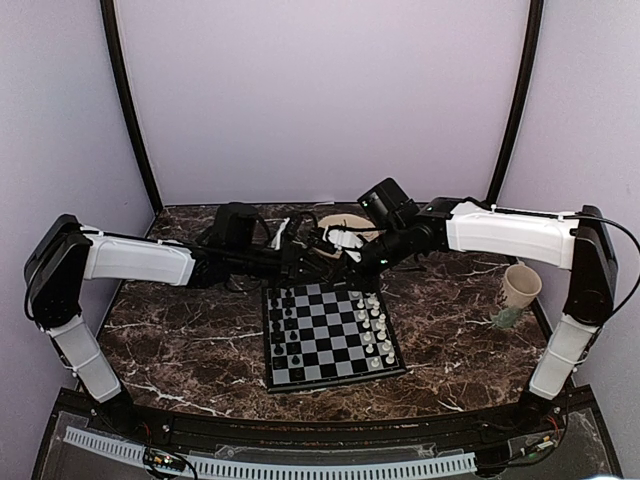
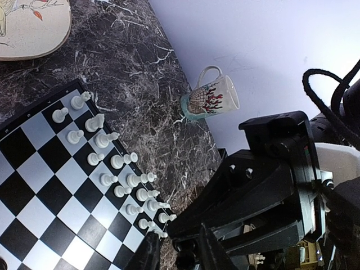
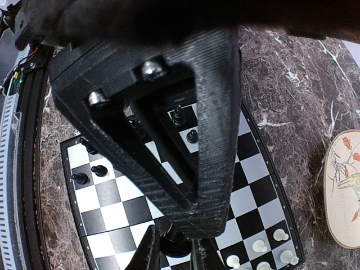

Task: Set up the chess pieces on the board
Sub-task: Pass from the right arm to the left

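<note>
Claws: both barely parted; hold, we cannot tell.
Risk: left gripper [image 2: 180, 256] and right gripper [image 3: 174, 253] are crowding together, perhaps colliding, toppling white pieces [image 2: 117, 161].

Dark marble table [image 1: 180, 340]. Patterned mug [image 1: 520, 290] upright near right edge. Floral plate [image 3: 344, 191] at far side.

The tabletop [image 1: 200, 340] is finished as polished dark marble with white veins. The board [image 1: 322, 345] is seen smooth, with a faint sheen. The pieces [image 2: 97, 121] are moulded in glossy plastic. The plate [image 2: 28, 34] is matt; the mug [image 2: 216, 98] is glazed. The arm shells [image 1: 140, 262] are made of smooth white plastic.
</note>
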### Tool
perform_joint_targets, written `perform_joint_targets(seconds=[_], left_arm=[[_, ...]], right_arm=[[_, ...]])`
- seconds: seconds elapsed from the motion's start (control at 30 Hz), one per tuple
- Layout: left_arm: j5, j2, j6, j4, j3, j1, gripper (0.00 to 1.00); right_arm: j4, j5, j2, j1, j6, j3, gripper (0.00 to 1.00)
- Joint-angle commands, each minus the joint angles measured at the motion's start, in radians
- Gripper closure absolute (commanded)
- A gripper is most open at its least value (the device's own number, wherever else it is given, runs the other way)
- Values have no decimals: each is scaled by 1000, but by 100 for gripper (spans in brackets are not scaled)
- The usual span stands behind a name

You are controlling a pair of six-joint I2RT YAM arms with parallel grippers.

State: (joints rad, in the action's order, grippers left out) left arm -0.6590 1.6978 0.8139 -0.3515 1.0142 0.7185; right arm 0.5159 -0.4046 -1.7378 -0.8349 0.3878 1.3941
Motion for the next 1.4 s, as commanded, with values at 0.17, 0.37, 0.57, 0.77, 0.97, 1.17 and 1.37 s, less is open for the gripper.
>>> perform_joint_targets(seconds=[0.17,0.37,0.57,0.77,0.97,1.17,1.37], left_arm=[[-37,8,5,-27,30,10,78],[-46,11,9,-29,30,11,85],[-38,9,-3,-30,26,10,93],[30,-42,-169,167,77,10,96],[266,-152,-487,536,146,19,96],[537,-216,-675,772,118,131,96],[706,-270,-629,853,42,284,96]], right_arm=[[-35,24,-16,6,-9,18,85],[-38,39,-22,6,-18,24,85],[-32,36,-26,7,-17,27,82],[-19,15,32,15,7,-20,65],[-97,14,189,47,47,-204,53],[-140,14,194,109,50,-269,52],[-147,13,184,120,62,-277,53]])
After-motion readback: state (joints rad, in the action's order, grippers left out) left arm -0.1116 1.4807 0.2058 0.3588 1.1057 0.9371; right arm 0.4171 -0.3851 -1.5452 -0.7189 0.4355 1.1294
